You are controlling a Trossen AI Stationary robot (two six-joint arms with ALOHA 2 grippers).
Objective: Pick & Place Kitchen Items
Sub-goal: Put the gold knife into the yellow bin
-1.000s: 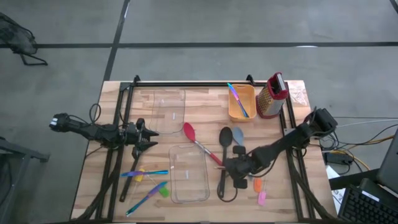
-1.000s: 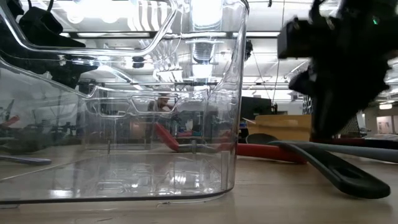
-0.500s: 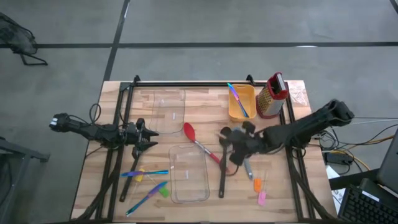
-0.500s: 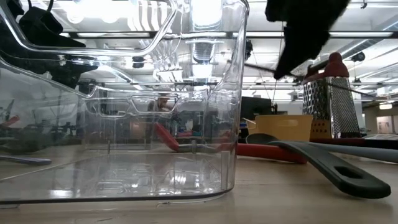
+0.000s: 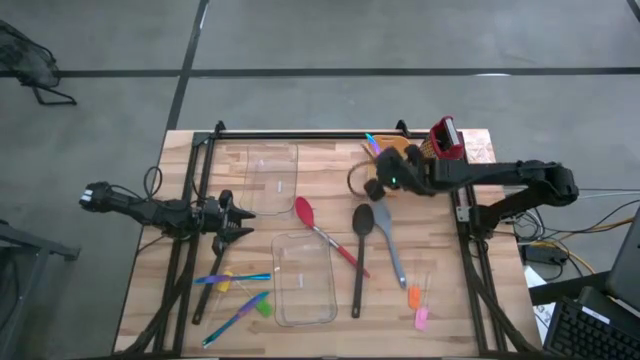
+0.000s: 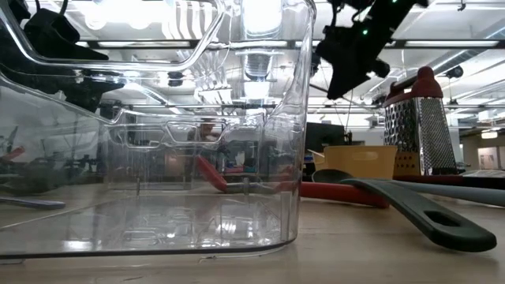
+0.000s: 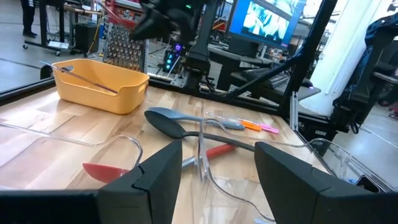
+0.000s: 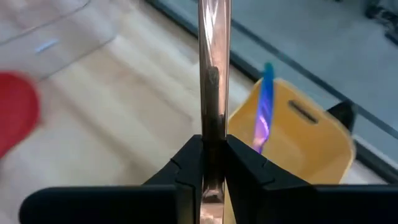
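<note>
One right wrist view shows right jaws gripping a copper handle; left jaws open.

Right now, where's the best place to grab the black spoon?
Probably the handle's free end, from above, fingers across it. The black spoon lies flat; there the handle is bare, while its bowl sits beside the blue spoon and the red spoon reaches its middle.

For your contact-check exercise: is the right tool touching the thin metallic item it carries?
Touching. The right wrist view shows the right tool shut on the thin metallic item, both fingers pressed against its sides, above the yellow bin.
</note>
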